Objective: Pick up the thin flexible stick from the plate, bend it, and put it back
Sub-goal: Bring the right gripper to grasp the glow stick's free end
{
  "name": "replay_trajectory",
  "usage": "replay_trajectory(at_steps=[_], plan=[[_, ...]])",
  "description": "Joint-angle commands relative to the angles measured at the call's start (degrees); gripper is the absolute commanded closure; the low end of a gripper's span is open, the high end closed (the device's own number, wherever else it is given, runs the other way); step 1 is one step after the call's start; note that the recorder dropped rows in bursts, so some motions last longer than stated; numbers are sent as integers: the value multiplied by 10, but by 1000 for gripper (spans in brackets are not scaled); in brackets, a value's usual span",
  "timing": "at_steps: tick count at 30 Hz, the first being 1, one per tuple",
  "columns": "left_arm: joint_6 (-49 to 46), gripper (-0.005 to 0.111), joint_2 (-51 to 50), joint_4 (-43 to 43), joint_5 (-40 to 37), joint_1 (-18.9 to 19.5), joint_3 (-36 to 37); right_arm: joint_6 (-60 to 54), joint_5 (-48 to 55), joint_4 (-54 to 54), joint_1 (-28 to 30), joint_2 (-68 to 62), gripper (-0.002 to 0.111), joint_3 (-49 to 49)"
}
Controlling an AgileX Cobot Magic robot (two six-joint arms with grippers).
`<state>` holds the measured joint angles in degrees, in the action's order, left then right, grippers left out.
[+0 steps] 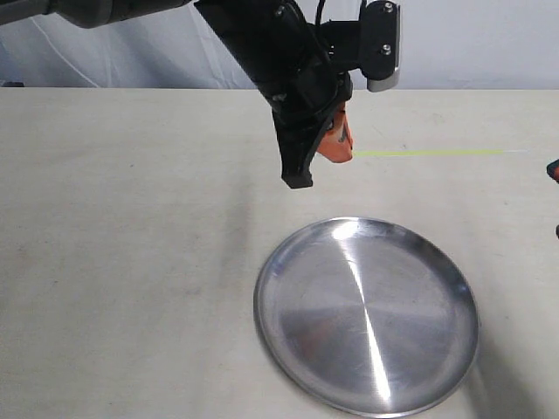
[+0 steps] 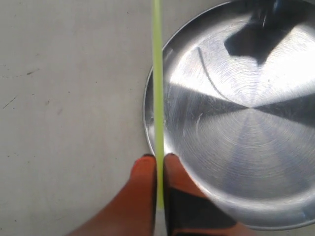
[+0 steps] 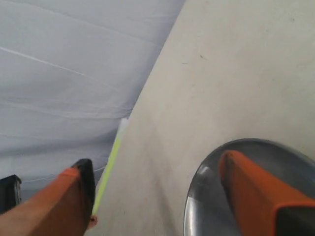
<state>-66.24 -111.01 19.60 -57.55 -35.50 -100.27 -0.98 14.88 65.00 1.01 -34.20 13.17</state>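
The thin flexible stick (image 1: pixel 428 153) is a straight yellow-green rod held level in the air above the table, behind the plate (image 1: pixel 367 319). My left gripper (image 1: pixel 320 164) is shut on one end of it, and the rest reaches to the right. In the left wrist view the orange fingers (image 2: pixel 145 182) pinch the stick (image 2: pixel 157 73) over the plate's rim (image 2: pixel 147 118). My right gripper (image 3: pixel 155 162) is open. The stick's pale-tipped far end (image 3: pixel 110 162) runs close beside one of its fingers (image 3: pixel 78 191). Only a red sliver of the right gripper (image 1: pixel 553 170) shows in the exterior view.
The round silver plate (image 3: pixel 202 206) holds nothing and lies on a beige table (image 1: pixel 131 262). A pale cloth backdrop (image 3: pixel 74 59) hangs behind the table's far edge.
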Motion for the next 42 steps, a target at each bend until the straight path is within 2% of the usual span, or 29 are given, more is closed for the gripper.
replay_trajectory(at_steps=[1,4,9,19,29,35,40,42], plan=[[8,107,5,1,9,0,2,-116,-12,133,2,3,39,-8],[8,107,5,2,9,0,2,-223,0,238,2,4,39,-5],[8,107,5,12,10,0,2,-330,31,350,2,3,39,-5],[8,107,22,31,-13,0,2,-364,42,350,2,2,39,-5],[-15,107,32,96,-42,-1,2,-364,55,350,2,2,39,2],[-18,107,32,91,-42,-30,2,-376,54,350,2,-2,39,22],[-18,107,32,92,-45,-35,2,-379,53,350,2,-4,39,22],[-18,107,32,94,-48,-39,2,-379,51,350,2,-4,45,22]])
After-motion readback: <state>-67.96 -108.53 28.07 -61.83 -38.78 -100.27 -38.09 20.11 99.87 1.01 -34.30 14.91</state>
